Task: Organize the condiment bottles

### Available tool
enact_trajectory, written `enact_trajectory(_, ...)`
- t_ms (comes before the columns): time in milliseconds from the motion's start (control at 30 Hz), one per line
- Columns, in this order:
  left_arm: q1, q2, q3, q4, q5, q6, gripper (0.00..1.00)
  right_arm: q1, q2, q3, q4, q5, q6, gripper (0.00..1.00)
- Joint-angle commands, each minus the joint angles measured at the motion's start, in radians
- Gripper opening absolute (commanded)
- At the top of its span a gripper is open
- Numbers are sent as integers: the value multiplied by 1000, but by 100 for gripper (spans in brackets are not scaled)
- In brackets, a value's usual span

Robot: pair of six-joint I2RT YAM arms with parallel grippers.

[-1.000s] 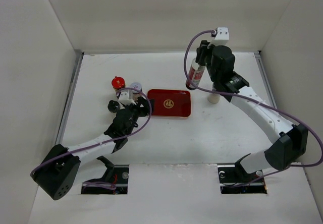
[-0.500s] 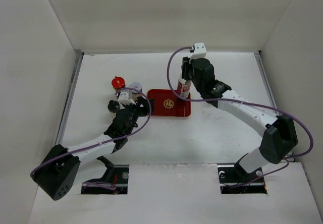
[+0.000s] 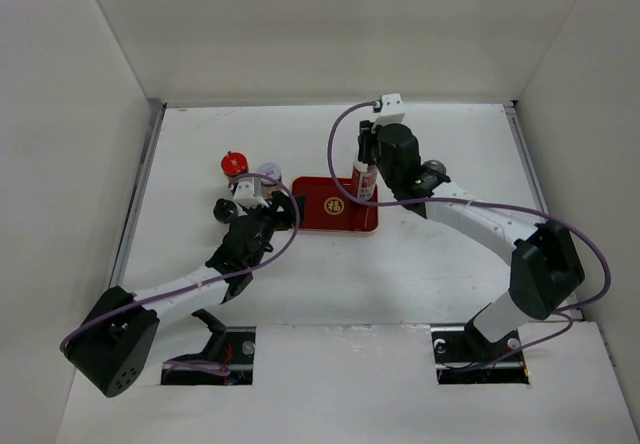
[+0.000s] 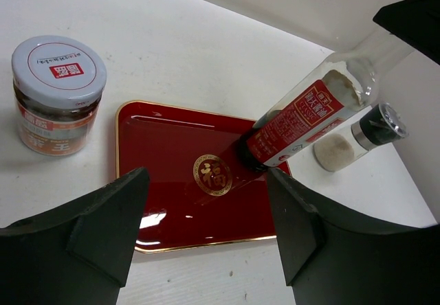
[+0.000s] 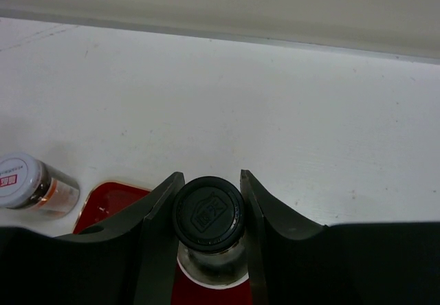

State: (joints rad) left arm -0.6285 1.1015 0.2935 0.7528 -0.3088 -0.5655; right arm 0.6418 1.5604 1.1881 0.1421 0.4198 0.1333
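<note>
As right arm (image 3: 470,219) reaches left, fingers (image 5: 158,212) clamp bottle (image 5: 207,214).

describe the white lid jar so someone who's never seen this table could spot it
Find the flat red tray in the middle of the table. Just off its far left corner stands a short jar. Its white lid with a small red label sets it apart from the red-lidded jar beside it and the tall bottle at the tray.

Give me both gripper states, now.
Left gripper: open, holding nothing.
Right gripper: shut on the tall black-capped bottle.
</note>
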Motion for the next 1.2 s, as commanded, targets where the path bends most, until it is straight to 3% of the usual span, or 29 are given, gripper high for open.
enact_trajectory(0, 8, -6, -4, 54, 7, -8, 68, -1, -20, -11, 189, 23, -1, 31)
enact_trajectory(167, 20, -28, -10, 45, -3, -8, 68, 0, -29, -56, 231, 36, -3, 49)
enact_trajectory(333, 33, -84, 4, -6, -33, -4, 71, 11, -91, -68, 234, 37, 9, 86)
enact_trajectory(467, 42, -112, 65, -140, -85, -4, 75, 26, -178, -100, 231, 37, 23, 99)
enact_trajectory(633, 63, -74, 266, -448, -160, 16, 81, 45, -374, -273, 238, 54, 147, 100)
enact_trajectory(700, 68, -45, 309, -487, -164, 25, 81, 51, -410, -301, 228, 65, 181, 99)
enact_trajectory(767, 75, 12, 380, -547, -171, 56, 81, 61, -477, -369, 225, 77, 221, 81)
enact_trajectory(833, 77, 79, 435, -576, -187, 90, 80, 69, -552, -448, 223, 83, 239, 50)
enact_trajectory(900, 82, 150, 481, -592, -208, 111, 80, 83, -626, -527, 206, 96, 268, 33)
enact_trajectory(1000, 89, 222, 530, -621, -251, 118, 78, 103, -701, -613, 165, 100, 318, 38)
enact_trajectory(1100, 94, 251, 549, -625, -306, 121, 78, 124, -740, -688, 166, 97, 350, 68)
enact_trajectory(1167, 108, 280, 573, -641, -300, 124, 78, 132, -747, -719, 171, 96, 365, 79)
